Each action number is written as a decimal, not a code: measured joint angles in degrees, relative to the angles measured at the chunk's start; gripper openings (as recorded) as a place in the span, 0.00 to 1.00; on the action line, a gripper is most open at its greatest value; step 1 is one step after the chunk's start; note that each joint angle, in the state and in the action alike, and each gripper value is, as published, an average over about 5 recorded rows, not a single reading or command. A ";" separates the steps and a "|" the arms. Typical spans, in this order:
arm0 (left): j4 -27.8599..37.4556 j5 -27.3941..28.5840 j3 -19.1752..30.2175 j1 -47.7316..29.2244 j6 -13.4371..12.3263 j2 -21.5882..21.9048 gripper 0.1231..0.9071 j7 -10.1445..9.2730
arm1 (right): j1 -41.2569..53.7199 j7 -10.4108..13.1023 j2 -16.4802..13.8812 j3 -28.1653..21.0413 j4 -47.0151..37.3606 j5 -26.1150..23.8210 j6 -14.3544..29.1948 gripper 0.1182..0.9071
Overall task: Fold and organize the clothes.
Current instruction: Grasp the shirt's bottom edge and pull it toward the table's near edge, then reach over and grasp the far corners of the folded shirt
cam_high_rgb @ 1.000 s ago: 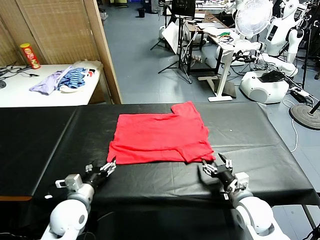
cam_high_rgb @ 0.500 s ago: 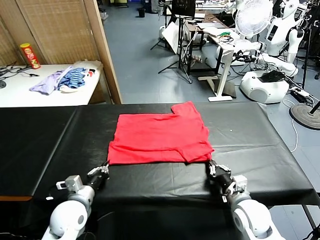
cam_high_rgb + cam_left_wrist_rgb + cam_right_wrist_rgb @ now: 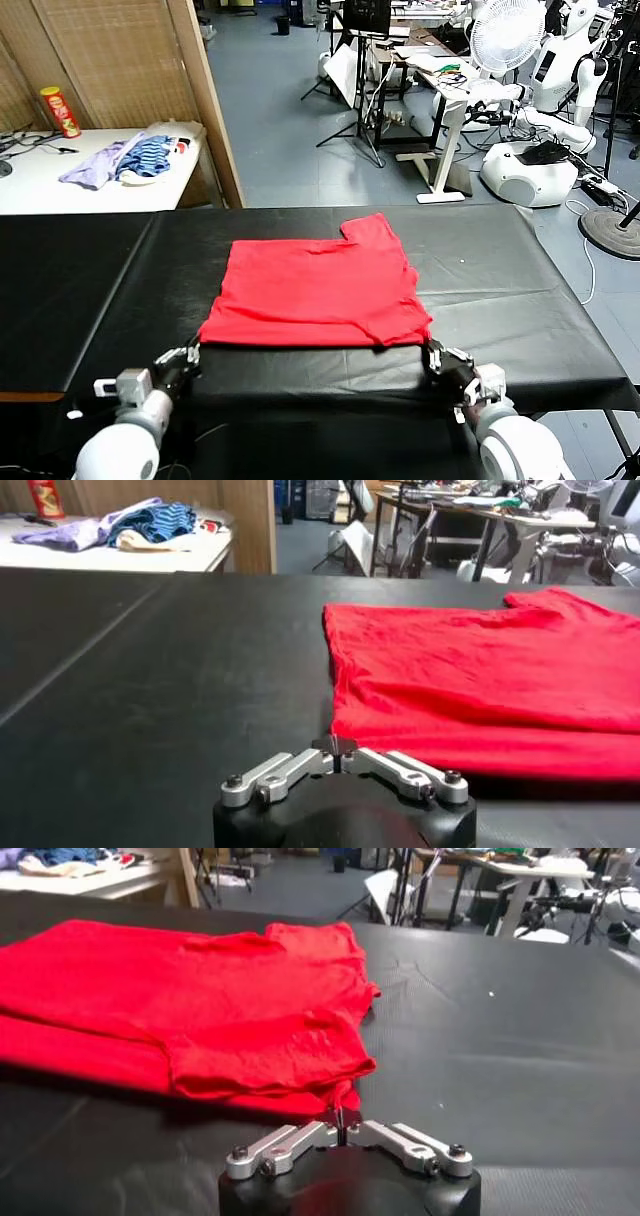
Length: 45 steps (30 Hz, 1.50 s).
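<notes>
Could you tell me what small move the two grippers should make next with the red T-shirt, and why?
Probably pull both near corners a little further toward the near edge, then let go. The left gripper and right gripper are shut on the near hem corners of the red T-shirt, which lies flat on the black table.

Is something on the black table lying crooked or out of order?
Nothing serious. The red T-shirt lies flat on the black table, but one sleeve sticks out at the far edge. The left tool and right tool pinch its near corners.
</notes>
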 joint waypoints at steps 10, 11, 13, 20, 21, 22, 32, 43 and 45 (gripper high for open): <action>-7.25 -4.47 -4.20 4.73 8.14 1.93 0.67 -4.24 | 2.05 2.78 -2.06 3.44 6.81 5.88 -3.34 0.86; -8.04 -5.48 -4.65 4.57 8.45 2.18 0.73 -4.67 | 3.76 3.02 -2.11 3.24 6.06 5.96 -2.61 0.86; -9.12 -7.86 -5.25 3.40 8.60 2.82 0.81 -5.10 | 7.84 3.49 -2.02 2.40 3.60 5.86 -1.27 0.86; -3.25 -16.22 -2.70 -10.12 7.53 5.73 0.86 -5.87 | 25.57 3.84 -0.71 -3.84 -10.01 5.32 -0.75 0.86; -1.35 -17.16 -1.91 -12.78 7.43 5.98 0.86 -5.92 | 28.19 3.80 -0.47 -4.91 -12.37 5.32 -0.64 0.86; 0.73 -18.04 -1.03 -15.48 7.41 6.16 0.86 -5.88 | 30.79 3.71 -0.19 -6.02 -14.84 5.32 -0.44 0.86; 23.51 -20.95 10.88 -40.47 9.03 6.04 0.86 -5.76 | 52.47 2.49 3.75 -16.06 -39.39 5.78 0.54 0.86; 40.63 -21.03 20.47 -56.15 11.35 4.52 0.86 -3.46 | 64.41 -0.44 9.67 -21.79 -57.68 7.04 1.71 0.86; 42.73 -20.47 21.13 -57.41 11.42 4.23 0.86 -2.56 | 65.55 -0.60 10.55 -22.24 -59.87 7.00 1.76 0.86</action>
